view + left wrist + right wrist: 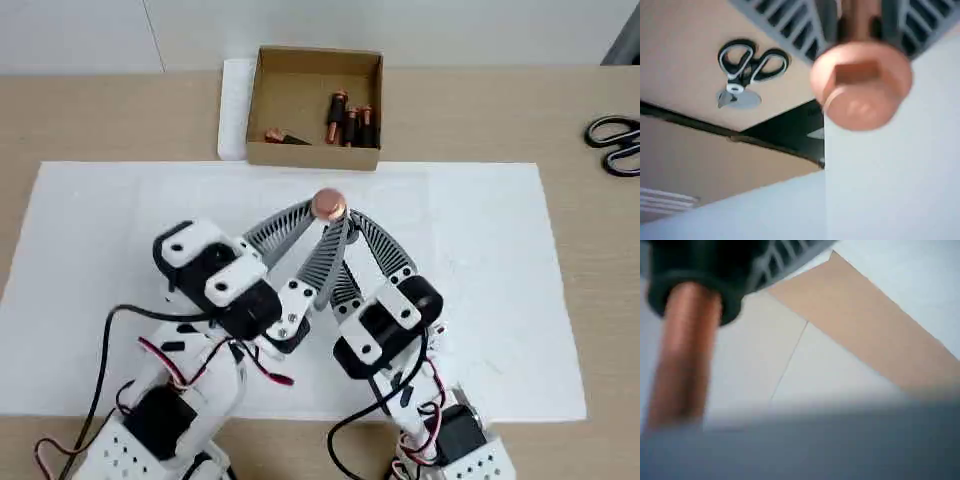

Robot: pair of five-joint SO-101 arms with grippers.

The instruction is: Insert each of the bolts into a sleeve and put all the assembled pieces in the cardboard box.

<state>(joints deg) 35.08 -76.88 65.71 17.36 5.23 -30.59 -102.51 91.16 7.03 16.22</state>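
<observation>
A copper bolt (pixel 328 206) is held up over the white sheet, just in front of the cardboard box (pixel 262 100), where both grippers meet. My left gripper (pixel 322 215) is shut on the bolt, whose round head (pixel 861 85) fills the left wrist view between grey ribbed fingers (pixel 790 22). My right gripper (pixel 345 225) crosses it from the other side, shut on the black sleeve (pixel 700 275). The bolt's copper shaft (pixel 682 355) sticks out of that sleeve. Several assembled pieces (pixel 350 120) lie inside the box, one more (pixel 280 136) near its front wall.
Black-handled scissors (pixel 615 143) lie on the wooden table at the far right, also seen as scissors (pixel 752 62) in the left wrist view. The white sheet (pixel 480 260) covers the table's middle. Both arms' bodies and cables crowd the near edge.
</observation>
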